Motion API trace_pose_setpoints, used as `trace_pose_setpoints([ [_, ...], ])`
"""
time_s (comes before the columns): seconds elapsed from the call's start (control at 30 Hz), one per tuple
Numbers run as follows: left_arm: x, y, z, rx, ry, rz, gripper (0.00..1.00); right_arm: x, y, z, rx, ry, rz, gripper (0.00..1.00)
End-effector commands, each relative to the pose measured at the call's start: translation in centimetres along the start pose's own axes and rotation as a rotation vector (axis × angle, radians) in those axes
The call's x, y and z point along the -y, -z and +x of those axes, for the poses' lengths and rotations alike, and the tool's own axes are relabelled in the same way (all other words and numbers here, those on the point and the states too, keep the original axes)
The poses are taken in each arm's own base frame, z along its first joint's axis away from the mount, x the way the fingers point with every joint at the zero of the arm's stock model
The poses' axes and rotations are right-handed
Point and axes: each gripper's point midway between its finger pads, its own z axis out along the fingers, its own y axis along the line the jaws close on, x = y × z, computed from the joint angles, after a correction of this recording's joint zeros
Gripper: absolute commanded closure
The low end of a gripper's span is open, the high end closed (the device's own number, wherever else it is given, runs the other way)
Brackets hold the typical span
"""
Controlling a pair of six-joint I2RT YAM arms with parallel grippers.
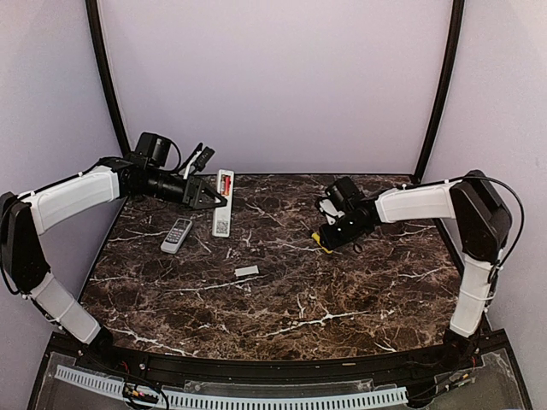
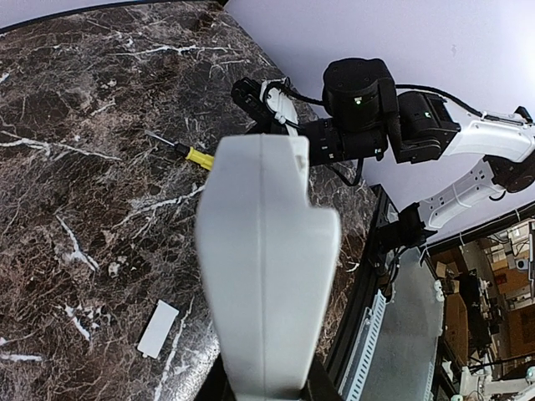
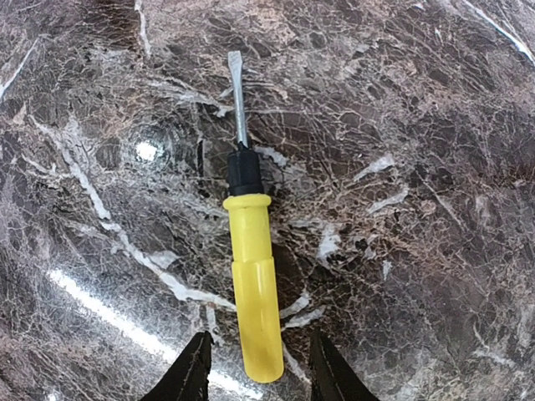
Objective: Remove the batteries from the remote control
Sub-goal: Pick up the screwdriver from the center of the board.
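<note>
The right gripper [image 3: 260,351] hangs with its fingers apart, one on either side of the butt of the yellow-handled flat-blade screwdriver [image 3: 253,284]. The tool lies flat on the dark marble tabletop [image 3: 435,167] with its blade pointing away from that hand, and nothing is gripped yet. Across the table the left gripper [image 1: 208,195] looks clamped on the middle of the long white plastic remote control [image 1: 223,205], whose body runs out from between its fingers. The remote's battery bay, just beside those fingers, is uncovered, and a reddish battery [image 1: 226,182] sits in it; whether a second cell lies alongside I cannot tell. A flat pale cover plate [image 1: 246,271] lies loose between the two hands, and a small grey remote [image 1: 177,235] rests near the left hand, its bay not visible. To my eye this is the tool pick-up step: the next move calls for the right fingers to drop and close on the handle, then carry the blade over to the left hand to lever the cell out
</note>
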Motion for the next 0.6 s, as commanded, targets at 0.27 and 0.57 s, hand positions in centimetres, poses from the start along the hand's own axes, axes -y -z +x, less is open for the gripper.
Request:
trace_pose_setpoints([
  [0.27,0.7,0.7,0.1,0.018,-0.023,0.004,1.0,-1.3,-1.7,0.4,-0.018,0.055,0.023,0.66],
  [0.57,0.6,0.6,0.1,0.015,-0.019,0.005,1.0,-0.9,-2.6,1.1,-0.037,0.059,0.044,0.72],
])
